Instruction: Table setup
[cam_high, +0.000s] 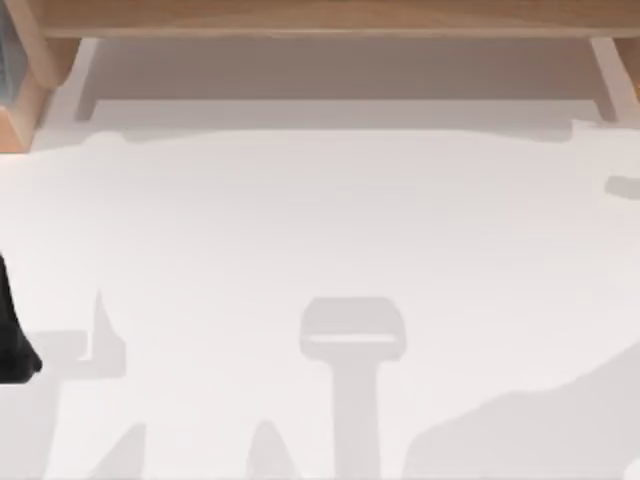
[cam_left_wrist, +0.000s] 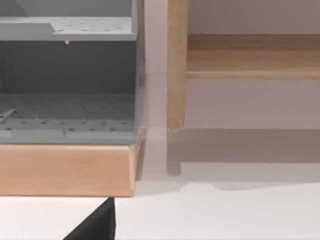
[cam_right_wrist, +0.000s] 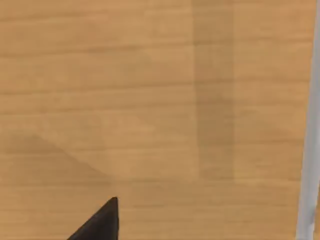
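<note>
The table (cam_high: 330, 220) is a plain white top spread across the top view, with soft grey shadows of the arms on its near half. A black part of my left arm (cam_high: 12, 340) juts in at the table's left edge. In the left wrist view, a black tip of my left gripper (cam_left_wrist: 97, 225) hangs over the white table (cam_left_wrist: 225, 215) near a wooden base. My right gripper (cam_right_wrist: 100, 222) shows as a black tip in front of a pale wooden surface (cam_right_wrist: 125, 100).
A wooden frame (cam_high: 320, 18) runs along the table's far edge, with wooden legs beneath it. At the far left stands a grey perforated shelf unit (cam_left_wrist: 67, 105) on a wooden base (cam_left_wrist: 65, 170), beside a wooden post (cam_left_wrist: 176, 65).
</note>
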